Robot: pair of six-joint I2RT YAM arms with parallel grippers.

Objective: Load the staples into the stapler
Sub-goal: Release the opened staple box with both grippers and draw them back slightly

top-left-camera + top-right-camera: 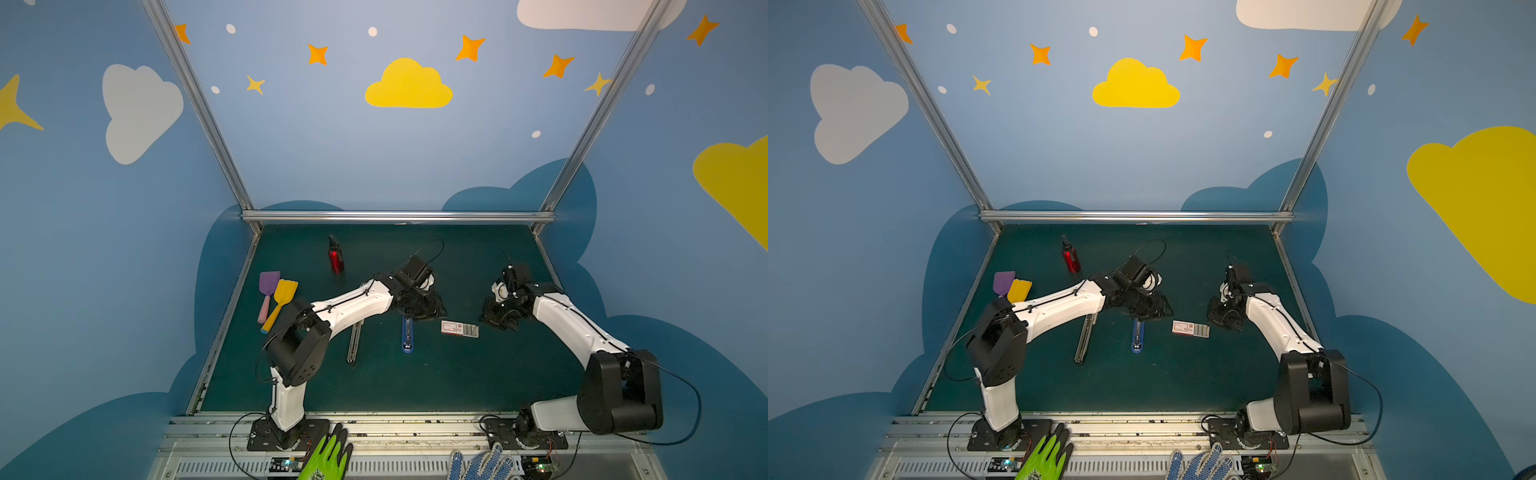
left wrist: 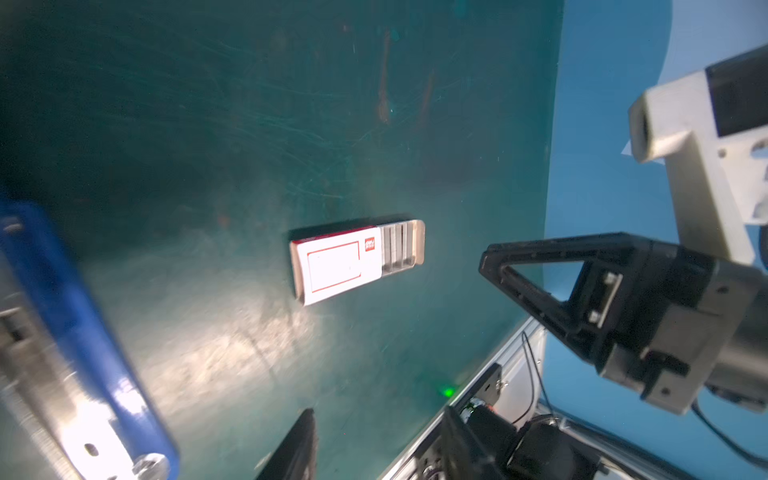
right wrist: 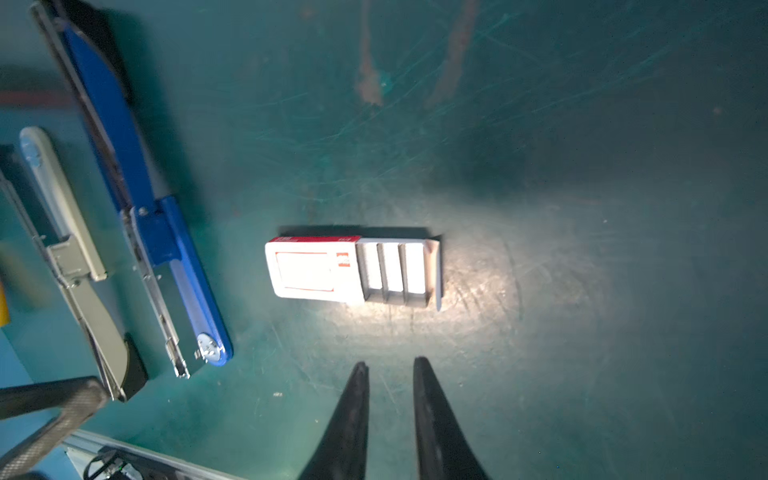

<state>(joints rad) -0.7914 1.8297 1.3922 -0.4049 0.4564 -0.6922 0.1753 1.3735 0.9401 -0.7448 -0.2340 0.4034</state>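
Observation:
The staples point(image 3: 392, 270) lie as grey strips in the slid-out tray of a white, red-printed box point(image 1: 459, 328) point(image 1: 1190, 329) point(image 2: 336, 266) flat on the green mat. A blue stapler point(image 1: 407, 334) point(image 1: 1137, 336) point(image 3: 137, 199) point(image 2: 62, 332) lies opened to the box's left. My left gripper point(image 1: 424, 308) point(image 1: 1152, 309) point(image 2: 380, 436) hovers by the box's left end, open and empty. On the box's right, my right gripper point(image 1: 498, 318) point(image 1: 1223, 318) point(image 3: 390, 370) points at the tray end. Its fingers point(image 3: 357, 399) stand a narrow gap apart with nothing between them.
A grey metal stapler-like bar point(image 1: 354, 343) point(image 3: 70, 257) lies left of the blue stapler. A red bottle point(image 1: 336, 257) stands at the back. Purple point(image 1: 269, 284) and yellow point(image 1: 284, 293) spatulas lie far left. Gloves point(image 1: 328, 457) rest on the front rail.

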